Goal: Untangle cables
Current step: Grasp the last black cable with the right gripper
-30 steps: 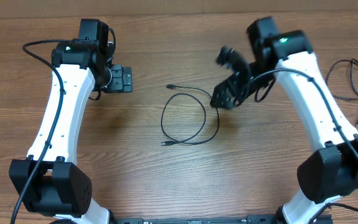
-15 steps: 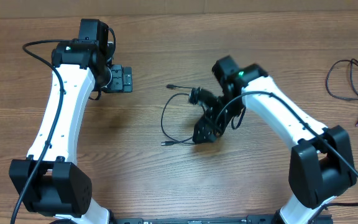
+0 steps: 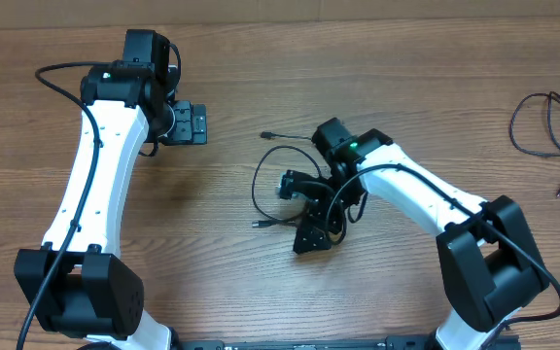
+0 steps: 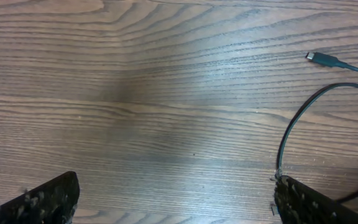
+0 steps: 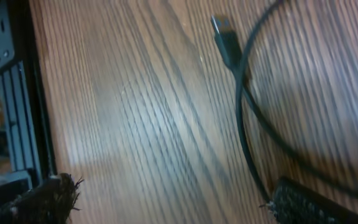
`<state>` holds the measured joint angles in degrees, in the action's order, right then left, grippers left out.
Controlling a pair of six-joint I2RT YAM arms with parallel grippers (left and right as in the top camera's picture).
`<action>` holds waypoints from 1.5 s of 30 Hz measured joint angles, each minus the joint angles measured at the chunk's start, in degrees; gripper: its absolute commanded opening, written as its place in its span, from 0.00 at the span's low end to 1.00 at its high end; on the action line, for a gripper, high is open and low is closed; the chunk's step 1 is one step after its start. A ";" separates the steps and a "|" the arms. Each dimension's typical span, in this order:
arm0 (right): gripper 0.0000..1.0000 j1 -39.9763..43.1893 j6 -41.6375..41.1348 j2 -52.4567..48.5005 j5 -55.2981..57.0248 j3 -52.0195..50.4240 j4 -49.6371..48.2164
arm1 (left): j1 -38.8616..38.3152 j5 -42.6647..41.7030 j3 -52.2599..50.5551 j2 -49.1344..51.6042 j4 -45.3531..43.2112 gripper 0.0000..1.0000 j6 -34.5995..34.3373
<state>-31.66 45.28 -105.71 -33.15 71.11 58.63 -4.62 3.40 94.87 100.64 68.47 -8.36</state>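
Note:
A thin black cable point(image 3: 259, 180) lies in one loose loop at the table's middle, with one plug point(image 3: 268, 135) at the back and the other plug point(image 3: 258, 225) at the front. My right gripper point(image 3: 299, 210) hangs open over the loop's right side, holding nothing. In the right wrist view the cable point(image 5: 246, 118) and a plug point(image 5: 226, 38) lie ahead of the right gripper point(image 5: 173, 210), and its right finger point(image 5: 319, 206) is next to the cord. My left gripper point(image 3: 200, 124) stands open at the back left, apart from the cable point(image 4: 289, 134).
More thin black cables point(image 3: 550, 124) lie in loose loops at the table's far right edge. A black frame rail point(image 5: 8, 93) shows at the left of the right wrist view. Bare wood point(image 4: 135, 93) lies under the left gripper point(image 4: 179, 211).
My right arm has swung from the back right toward the centre and front, down over the cable loop. The left arm and the cable have not moved.

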 measured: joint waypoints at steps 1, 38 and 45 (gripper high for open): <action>1.00 -0.55 0.17 0.00 0.37 0.00 -0.57 | 0.00 -0.02 0.00 0.00 0.00 0.99 0.00; 0.89 -6.12 10.60 0.00 10.21 -4.92 -15.28 | 0.00 -0.02 -0.02 0.00 0.00 1.00 0.00; 0.89 -6.10 11.61 0.00 10.23 -4.92 -15.85 | 0.00 -0.02 0.00 0.00 0.00 1.00 0.00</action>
<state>-37.76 56.88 -105.71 -22.92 66.19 42.78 -4.62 3.38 94.87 100.64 68.47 -8.36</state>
